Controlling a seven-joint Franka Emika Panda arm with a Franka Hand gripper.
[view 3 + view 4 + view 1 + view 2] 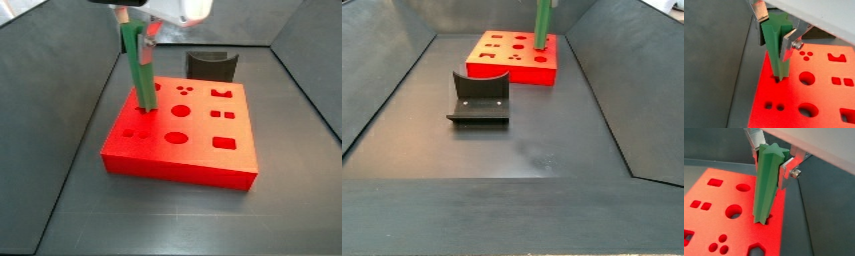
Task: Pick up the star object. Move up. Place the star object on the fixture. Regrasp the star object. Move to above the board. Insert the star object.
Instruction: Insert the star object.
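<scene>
Fixture: I see the fixture point(480, 98) nearest the camera in a side view, a dark block with a curved hollow, on the grey floor point(543, 150), well apart from the board; it stands in front of the board here point(210, 65).
Board: I see the board point(187, 140) flat on the floor, red-orange, with round, square and crown-shaped cut-outs.
Star object: I see the star object point(767, 183) upright, green, its lower end touching the board at a hole near one edge point(777, 55); how deep it sits I cannot tell.
Gripper: the gripper point(774, 27) is above the board, its 2 silver fingers point(787, 170) clamped on the upper part of the star object.
Writing: I can read no labels or brands.
</scene>
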